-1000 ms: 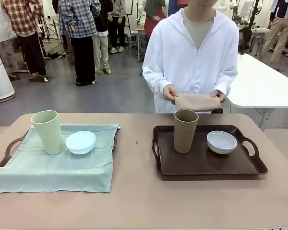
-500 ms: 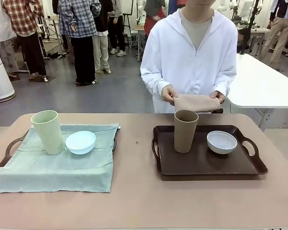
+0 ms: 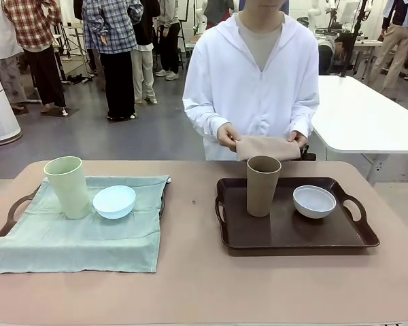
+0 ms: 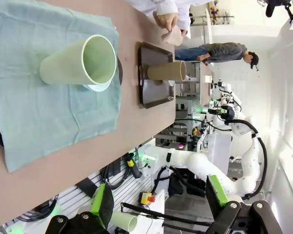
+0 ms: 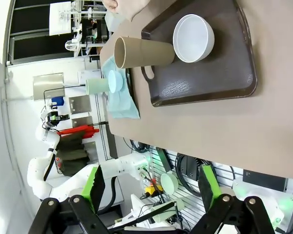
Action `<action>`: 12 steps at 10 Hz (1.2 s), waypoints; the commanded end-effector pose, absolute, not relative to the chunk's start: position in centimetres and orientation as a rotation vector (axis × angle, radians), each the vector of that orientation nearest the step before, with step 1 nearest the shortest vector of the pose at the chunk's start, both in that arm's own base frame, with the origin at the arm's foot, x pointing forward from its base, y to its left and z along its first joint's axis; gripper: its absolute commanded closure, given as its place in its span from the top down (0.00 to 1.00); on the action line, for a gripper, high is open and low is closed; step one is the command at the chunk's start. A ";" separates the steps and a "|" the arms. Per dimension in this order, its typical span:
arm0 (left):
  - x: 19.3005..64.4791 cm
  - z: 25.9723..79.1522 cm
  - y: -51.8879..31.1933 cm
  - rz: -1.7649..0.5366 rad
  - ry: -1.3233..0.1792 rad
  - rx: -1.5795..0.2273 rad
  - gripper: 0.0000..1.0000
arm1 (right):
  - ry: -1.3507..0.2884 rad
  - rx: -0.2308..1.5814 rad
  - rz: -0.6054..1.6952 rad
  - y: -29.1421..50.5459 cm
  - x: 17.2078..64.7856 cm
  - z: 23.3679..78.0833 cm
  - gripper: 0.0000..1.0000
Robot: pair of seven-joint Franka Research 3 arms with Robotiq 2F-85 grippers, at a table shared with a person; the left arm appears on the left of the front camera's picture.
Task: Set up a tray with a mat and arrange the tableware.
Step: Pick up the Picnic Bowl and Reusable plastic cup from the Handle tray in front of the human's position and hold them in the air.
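Two trays lie on the pinkish-brown bench [image 3: 197, 285]. One is a dark brown plastic tray with loop handles [image 3: 292, 234] at 3 o'clock. The other, at 9 o'clock, is a tray [image 3: 13, 210] mostly hidden under cloth, so only its dark handles show and it is probably the same kind.

There are two cups and two bowls. The tall pale green handleless cup [image 3: 68, 187] stands upright on the covered tray, and the small light blue round bowl [image 3: 114, 201] sits just beside it at 3 o'clock. The tall brown handleless cup [image 3: 262, 185] stands upright on the bare tray, and the small whitish round bowl [image 3: 314, 200] sits near it at 3 o'clock, apart from it.

There are two cloths. A pale green fabric mat [image 3: 75, 241] is spread over the 9 o'clock tray, its front edge hanging onto the bench. A folded beige fabric mat [image 3: 266, 146] is held at 12 o'clock by a person in a white hooded jacket, between the person's right hand [image 3: 228, 136] and the person's left hand [image 3: 298, 139]. The brown cup's rim stands directly in front of it.

A white table [image 3: 367, 115] stands behind at 2 o'clock, and onlookers [image 3: 115, 47] stand at 11 o'clock.

The left robot hand [image 4: 158, 204] has its green-padded fingers spread wide, gripping nothing, well apart from the green cup. The right robot hand [image 5: 151, 187] is likewise spread wide, well apart from the brown tray.
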State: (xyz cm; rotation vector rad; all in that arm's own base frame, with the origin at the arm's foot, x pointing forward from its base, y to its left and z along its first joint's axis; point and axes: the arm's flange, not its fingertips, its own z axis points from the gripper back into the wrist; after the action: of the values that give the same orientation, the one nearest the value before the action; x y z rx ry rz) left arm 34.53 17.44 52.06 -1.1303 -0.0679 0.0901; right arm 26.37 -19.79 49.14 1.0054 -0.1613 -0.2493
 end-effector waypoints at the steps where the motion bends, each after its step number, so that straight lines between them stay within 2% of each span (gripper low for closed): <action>1: 34.4 52.0 17.5 0.083 -0.073 -1.146 1.00 | -0.165 1.010 -0.231 -20.0 26.3 49.2 1.00; 12: 34.4 52.0 17.5 0.083 -0.073 -1.146 1.00 | -0.165 1.010 -0.231 -20.0 26.3 49.2 1.00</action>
State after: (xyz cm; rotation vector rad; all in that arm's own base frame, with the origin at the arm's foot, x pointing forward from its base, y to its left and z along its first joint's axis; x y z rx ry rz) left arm 34.56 17.40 52.02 -1.1287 -0.0652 0.0909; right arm 26.32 -19.80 49.15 1.0066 -0.1604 -0.2491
